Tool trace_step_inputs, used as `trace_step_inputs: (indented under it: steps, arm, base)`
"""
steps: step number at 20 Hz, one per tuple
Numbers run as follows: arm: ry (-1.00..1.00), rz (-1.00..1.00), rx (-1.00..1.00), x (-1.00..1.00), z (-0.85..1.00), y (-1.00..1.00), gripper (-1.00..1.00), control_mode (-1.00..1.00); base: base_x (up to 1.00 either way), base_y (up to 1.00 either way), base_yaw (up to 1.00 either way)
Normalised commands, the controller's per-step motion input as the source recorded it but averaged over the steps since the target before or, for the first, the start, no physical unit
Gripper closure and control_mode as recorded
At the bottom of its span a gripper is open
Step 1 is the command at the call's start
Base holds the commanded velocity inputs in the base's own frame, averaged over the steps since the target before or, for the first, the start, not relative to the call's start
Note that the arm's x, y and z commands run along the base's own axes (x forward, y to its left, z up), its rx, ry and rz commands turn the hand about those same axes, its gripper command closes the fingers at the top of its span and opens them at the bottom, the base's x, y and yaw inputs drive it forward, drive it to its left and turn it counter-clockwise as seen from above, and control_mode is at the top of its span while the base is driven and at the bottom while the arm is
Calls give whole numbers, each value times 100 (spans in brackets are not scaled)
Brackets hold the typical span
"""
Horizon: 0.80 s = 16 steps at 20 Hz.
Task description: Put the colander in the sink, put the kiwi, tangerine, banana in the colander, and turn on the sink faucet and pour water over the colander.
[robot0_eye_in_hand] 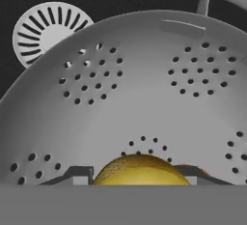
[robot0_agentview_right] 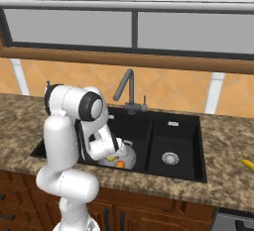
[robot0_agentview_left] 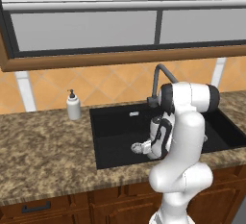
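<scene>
No readable writing or brand anywhere. Bent down into the large basin of the sink (robot0_agentview_right: 188, 173), gripper (robot0_eye_in_hand: 140, 175) half-spread around a yellow-brown kiwi (robot0_eye_in_hand: 140, 171) – inside the colander (robot0_eye_in_hand: 144, 84), tangerine (robot0_agentview_right: 120, 164) beside it; banana (robot0_agentview_right: 247, 164) on the counter (robot0_agentview_left: 43, 155) – well apart

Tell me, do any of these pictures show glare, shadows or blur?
Hand view: a bright streak of shine near the colander rim, holes sharp. Left base view: the black sink reads flat and dark, soft-edged. Right base view: even light, no strong shadows on the counter.
</scene>
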Motion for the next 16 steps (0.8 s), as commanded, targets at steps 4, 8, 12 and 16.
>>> trace_step_inputs:
  steps: [4,8,12,16]
  arm:
    - [1,3,1,7,-10,-2,100,-100]
    - [1,3,0,12,-6,-2,-100,-100]
    - [0,4,0,4,2,-9,-100,-100]
    - [6,1,3,0,33,-8,-100,-100]
  base:
    - [0,0,0]
    - [0,0,0]
    - [0,0,0]
    - [0,0,0]
